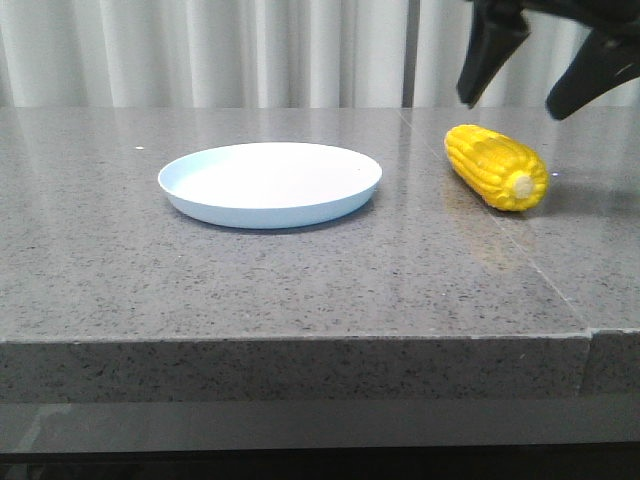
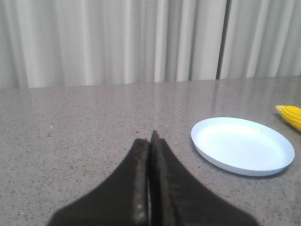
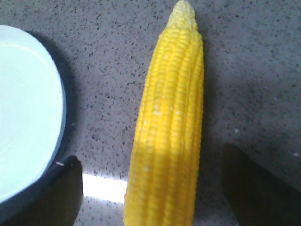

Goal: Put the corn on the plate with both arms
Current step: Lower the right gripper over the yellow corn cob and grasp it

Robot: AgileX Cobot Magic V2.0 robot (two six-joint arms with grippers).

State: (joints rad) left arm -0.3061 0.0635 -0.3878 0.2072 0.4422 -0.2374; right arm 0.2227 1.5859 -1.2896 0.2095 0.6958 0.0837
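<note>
Right gripper spread wide, hovering directly above the corn, not touching. Left gripper pressed together, empty; the plate lies off to its side, the table below.

Place: a staged test or lab setup, not a lived-in kitchen
Table: grey speckled stone-look top with a seam
Backdrop: pale pleated curtain closes off the whole rear
Props: only a plate and corn
</note>
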